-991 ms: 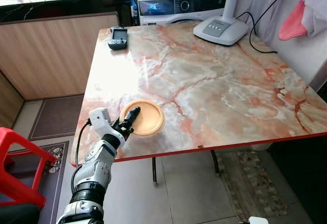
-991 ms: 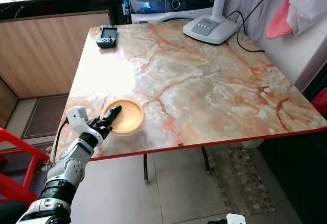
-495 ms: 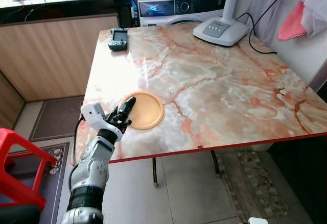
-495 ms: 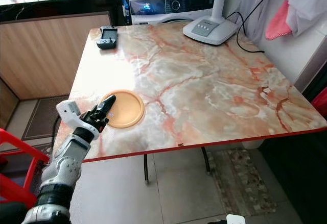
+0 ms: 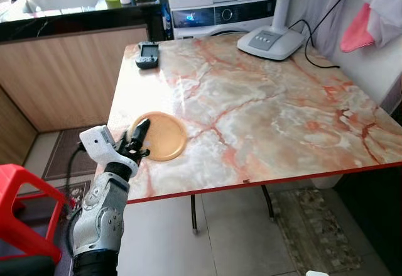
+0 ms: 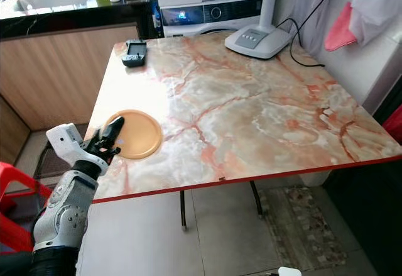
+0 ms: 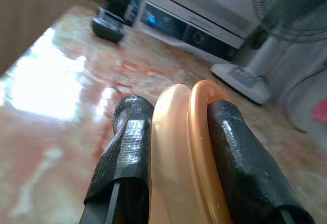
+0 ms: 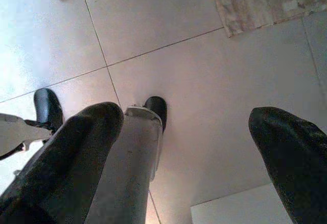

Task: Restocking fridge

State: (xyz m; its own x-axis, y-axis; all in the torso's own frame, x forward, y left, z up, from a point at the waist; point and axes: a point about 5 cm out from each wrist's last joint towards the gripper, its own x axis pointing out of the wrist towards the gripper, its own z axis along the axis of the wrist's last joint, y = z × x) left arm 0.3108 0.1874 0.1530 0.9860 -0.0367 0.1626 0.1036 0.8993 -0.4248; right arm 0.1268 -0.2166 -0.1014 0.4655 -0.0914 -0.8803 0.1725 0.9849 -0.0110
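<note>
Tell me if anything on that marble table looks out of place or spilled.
Nothing is spilled or damaged. The orange plate is held up above the marble table near its left edge with the left gripper clamped on its rim. A black handheld device sits at the far left corner, a fan base at the far edge.

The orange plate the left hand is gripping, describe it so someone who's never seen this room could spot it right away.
Find the marble table with red veins and go to its near left corner. A flat round orange plate is held up above it, its rim pinched by the left hand. It is the table's one round orange thing; the dark handheld device sits at the far corner.
</note>
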